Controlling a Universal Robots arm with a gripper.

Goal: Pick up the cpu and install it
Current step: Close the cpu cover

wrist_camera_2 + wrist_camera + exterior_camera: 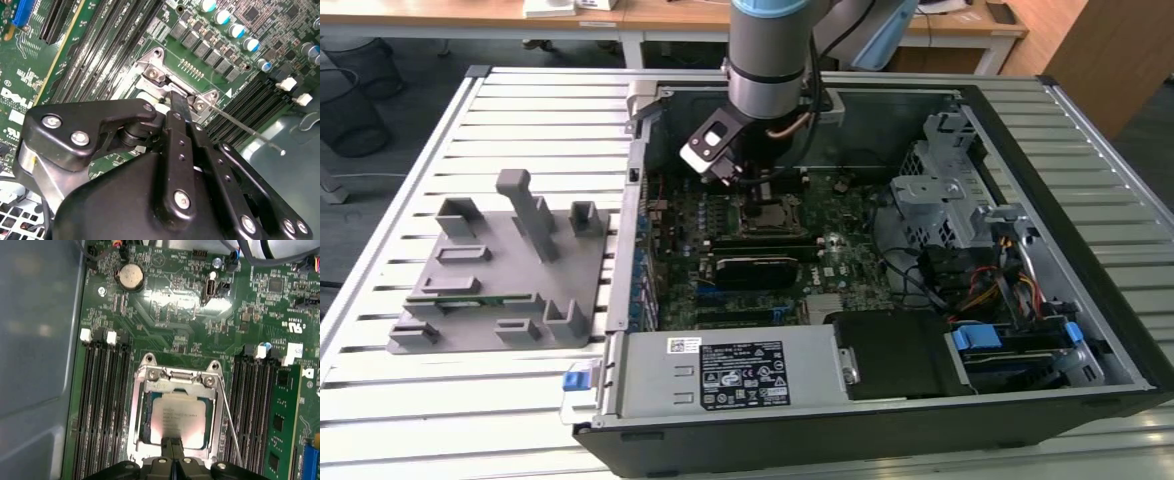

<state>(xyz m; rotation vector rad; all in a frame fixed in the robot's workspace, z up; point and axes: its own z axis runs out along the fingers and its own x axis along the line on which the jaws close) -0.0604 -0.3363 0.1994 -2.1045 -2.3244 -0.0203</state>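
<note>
The cpu (180, 420), a silvery square chip, lies flat inside the metal socket frame (136, 410) on the motherboard. In the first wrist view my gripper (172, 442) has its two black fingers pressed together, their tips at the chip's near edge. The second wrist view has the fingers (181, 112) reaching down into the socket frame (155, 72), with the chip hidden behind them. In the exterior view the gripper (750, 185) hangs low over the socket (770, 215) in the open computer case.
A thin socket lever (227, 415) runs beside the frame. A green memory stick (282, 425) stands in a slot beside it. Empty memory slots (102, 405) flank the other side. The grey fixture (507, 270) sits on the table at the exterior view's left.
</note>
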